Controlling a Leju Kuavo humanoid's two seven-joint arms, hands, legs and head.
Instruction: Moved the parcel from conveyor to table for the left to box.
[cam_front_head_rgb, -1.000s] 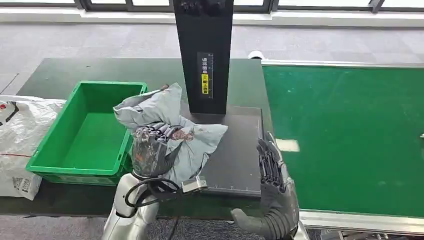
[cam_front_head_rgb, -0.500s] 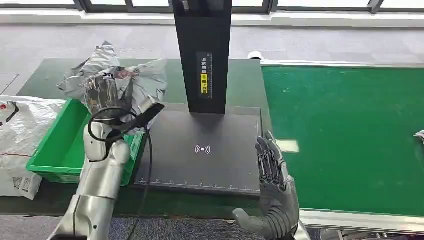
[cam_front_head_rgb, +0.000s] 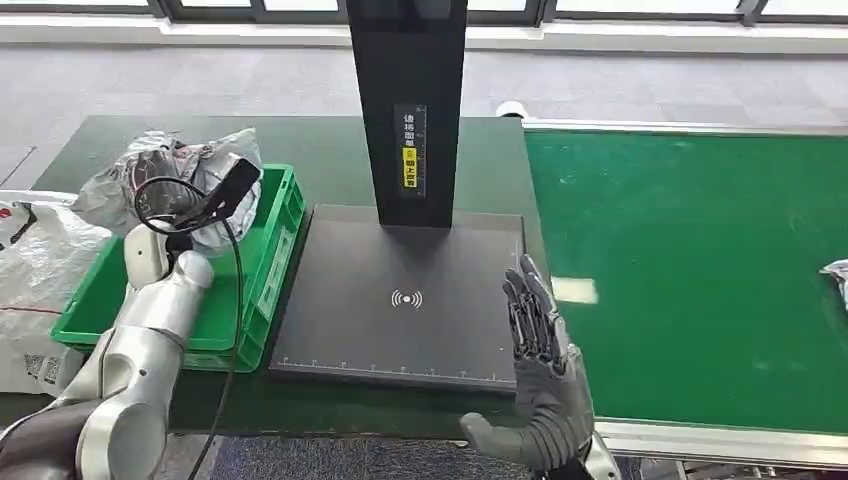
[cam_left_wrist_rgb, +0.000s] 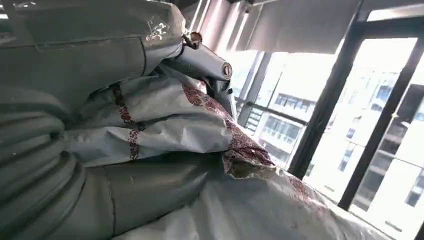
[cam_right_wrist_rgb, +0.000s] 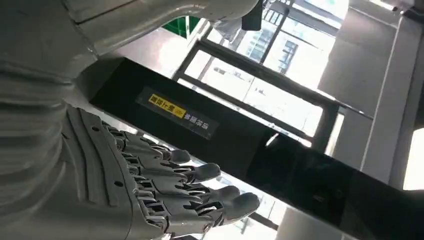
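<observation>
The grey plastic parcel (cam_front_head_rgb: 115, 185) with red print is crumpled in my left hand (cam_front_head_rgb: 172, 182), held above the far end of the green bin (cam_front_head_rgb: 272, 245) at the left of the table. In the left wrist view the parcel (cam_left_wrist_rgb: 200, 130) bulges over the left hand (cam_left_wrist_rgb: 75, 190), whose thumb presses into it. My right hand (cam_front_head_rgb: 540, 350) stands upright with its fingers spread and nothing in it, at the right edge of the black scanner pad (cam_front_head_rgb: 400, 330). The right wrist view shows the right hand (cam_right_wrist_rgb: 150, 195) with its fingers straight.
A black scanner column (cam_front_head_rgb: 408, 110) rises behind the pad. The green conveyor belt (cam_front_head_rgb: 700, 270) fills the right side, with another grey parcel (cam_front_head_rgb: 838, 278) at its right edge. A white sack (cam_front_head_rgb: 30, 260) lies left of the bin.
My left arm lifted the parcel off the scanner pad and swung it left, over the green bin. A second parcel has come in at the conveyor's right edge. My right hand has barely moved.
</observation>
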